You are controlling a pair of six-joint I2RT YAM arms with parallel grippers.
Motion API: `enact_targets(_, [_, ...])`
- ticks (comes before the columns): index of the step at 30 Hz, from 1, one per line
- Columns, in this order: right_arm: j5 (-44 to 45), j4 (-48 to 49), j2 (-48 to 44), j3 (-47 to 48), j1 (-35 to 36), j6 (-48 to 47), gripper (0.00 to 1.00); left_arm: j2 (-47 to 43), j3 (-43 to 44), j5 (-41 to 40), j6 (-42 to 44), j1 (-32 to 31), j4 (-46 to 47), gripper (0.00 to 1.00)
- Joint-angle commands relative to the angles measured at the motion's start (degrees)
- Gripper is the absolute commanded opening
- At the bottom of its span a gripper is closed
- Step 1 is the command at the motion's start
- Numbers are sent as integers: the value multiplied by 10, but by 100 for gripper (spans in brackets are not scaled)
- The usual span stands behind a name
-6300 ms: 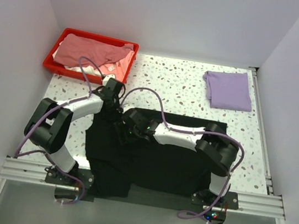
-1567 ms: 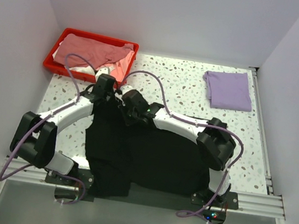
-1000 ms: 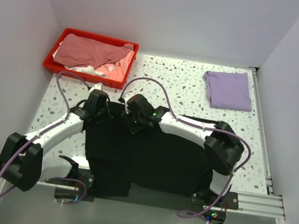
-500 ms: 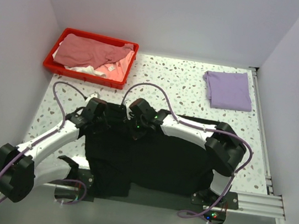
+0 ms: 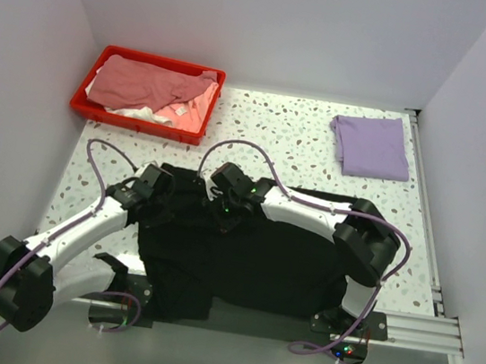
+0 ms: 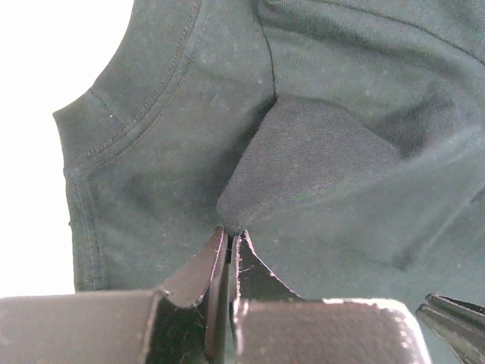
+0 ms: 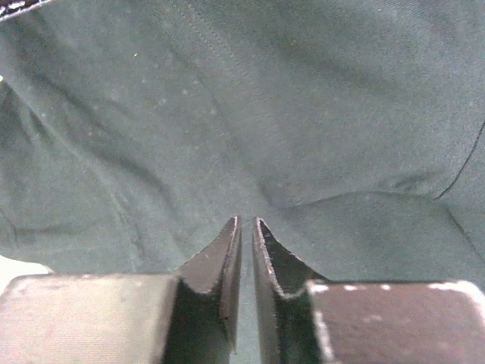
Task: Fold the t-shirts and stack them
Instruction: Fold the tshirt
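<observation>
A black t-shirt lies spread on the near part of the table, its near left part hanging over the front edge. My left gripper is shut on a raised fold of it near the collar; the pinch shows in the left wrist view on black cloth. My right gripper sits just to the right, its jaws nearly closed on the same shirt, with a ridge of cloth rising beside them. A folded light purple t-shirt lies at the back right.
A red plastic bin at the back left holds a dusty pink shirt and a white one. Speckled tabletop shows between bin and purple shirt. White walls close in on both sides.
The left gripper has drawn back from the far edge toward the near side. The left elbow has moved out toward the near left.
</observation>
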Motion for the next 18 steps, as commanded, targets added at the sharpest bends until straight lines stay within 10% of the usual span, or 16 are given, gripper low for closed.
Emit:
enact_targets(1, [-26,-12,-24,-11,0,-5,16,-12,13,-8,-5,-1,-32,2])
enact_targets(5, [-30,-7,-37,-32,1,6,39,-28,28,-26,-2,-1,-68,9])
enact_targets(8, [-8,-14,-61,-42,0,17,59,-54,42,-24,0,-1,-68,75])
enact_targets(10, [17,-29,-78,-41,0,31,80,-64,53,-24,1,-1,-66,100])
enact_targets(11, [34,-33,-93,-39,0,37,99,-68,67,-24,2,-1,-61,100])
enact_targets(18, [168,-80,-155,-37,-46,93,99,-27,114,-24,36,-1,29,100])
